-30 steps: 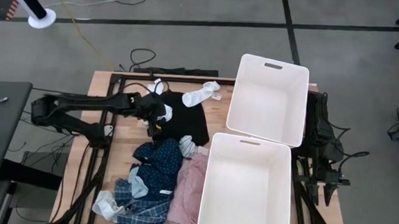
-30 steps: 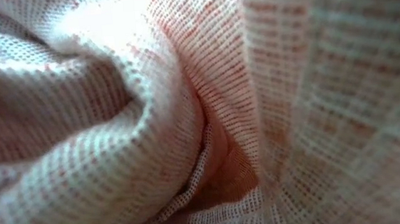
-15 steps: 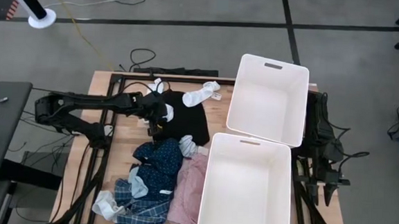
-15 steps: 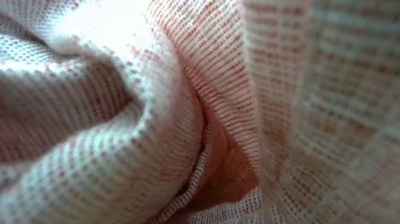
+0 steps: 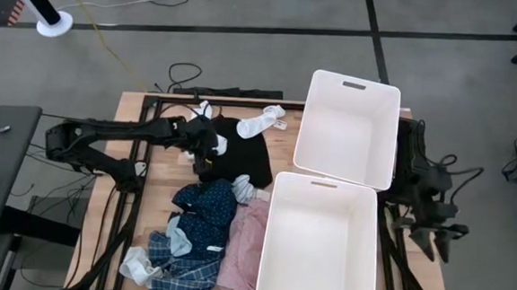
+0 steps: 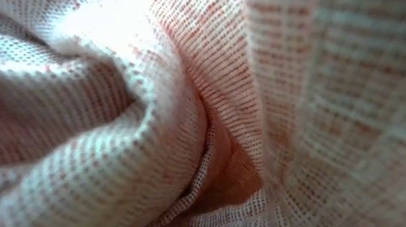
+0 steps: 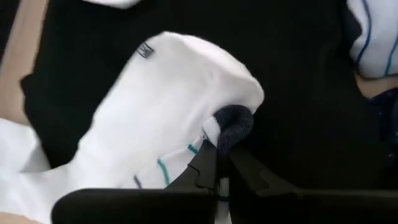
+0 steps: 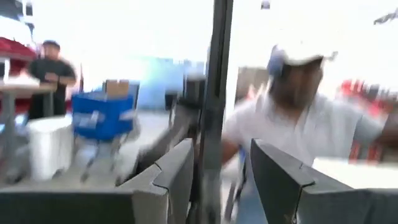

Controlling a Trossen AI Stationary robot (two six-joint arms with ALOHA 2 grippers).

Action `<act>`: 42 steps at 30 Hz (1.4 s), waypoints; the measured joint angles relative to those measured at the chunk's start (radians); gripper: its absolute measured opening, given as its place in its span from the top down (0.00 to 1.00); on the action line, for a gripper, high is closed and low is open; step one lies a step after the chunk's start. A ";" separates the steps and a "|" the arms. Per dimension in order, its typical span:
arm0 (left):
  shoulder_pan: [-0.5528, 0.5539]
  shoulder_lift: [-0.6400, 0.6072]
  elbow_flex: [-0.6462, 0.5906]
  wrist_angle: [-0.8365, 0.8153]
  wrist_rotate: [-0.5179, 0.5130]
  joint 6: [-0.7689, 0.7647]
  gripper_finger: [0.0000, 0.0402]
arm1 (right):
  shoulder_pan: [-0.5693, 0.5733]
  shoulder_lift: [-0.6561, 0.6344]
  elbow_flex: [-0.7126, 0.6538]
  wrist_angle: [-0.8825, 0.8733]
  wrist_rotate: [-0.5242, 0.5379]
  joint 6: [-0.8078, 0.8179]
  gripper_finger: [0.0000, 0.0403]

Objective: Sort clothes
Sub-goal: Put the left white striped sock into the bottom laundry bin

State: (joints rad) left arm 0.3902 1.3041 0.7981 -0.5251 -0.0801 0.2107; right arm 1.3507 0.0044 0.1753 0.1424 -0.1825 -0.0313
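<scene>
Where the pink piece [image 6: 117,135] blankets the low view, the clothes heap lies at the worktop's [image 5: 281,142] near left. Farther back, the left tool [image 7: 217,163] is pinched tight on a white sock [image 7: 168,106] atop the black shirt [image 5: 244,153]. The right tool [image 8: 221,168], fingers apart and empty, hangs off the worktop's right side.

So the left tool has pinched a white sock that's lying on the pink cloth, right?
Not quite: the white sock lies on the black shirt, not on pink cloth. The left wrist view shows black fabric all around it. The left tool has indeed pinched the sock.
</scene>
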 joint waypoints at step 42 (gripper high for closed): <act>-0.236 0.041 0.288 -0.322 -0.062 -0.464 0.95 | -0.104 0.003 0.001 -0.100 0.567 -0.265 0.56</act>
State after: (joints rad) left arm 0.1541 1.3453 1.0860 -0.8467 -0.1419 -0.2535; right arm 1.2470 0.0072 0.1761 0.0423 0.3847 -0.2958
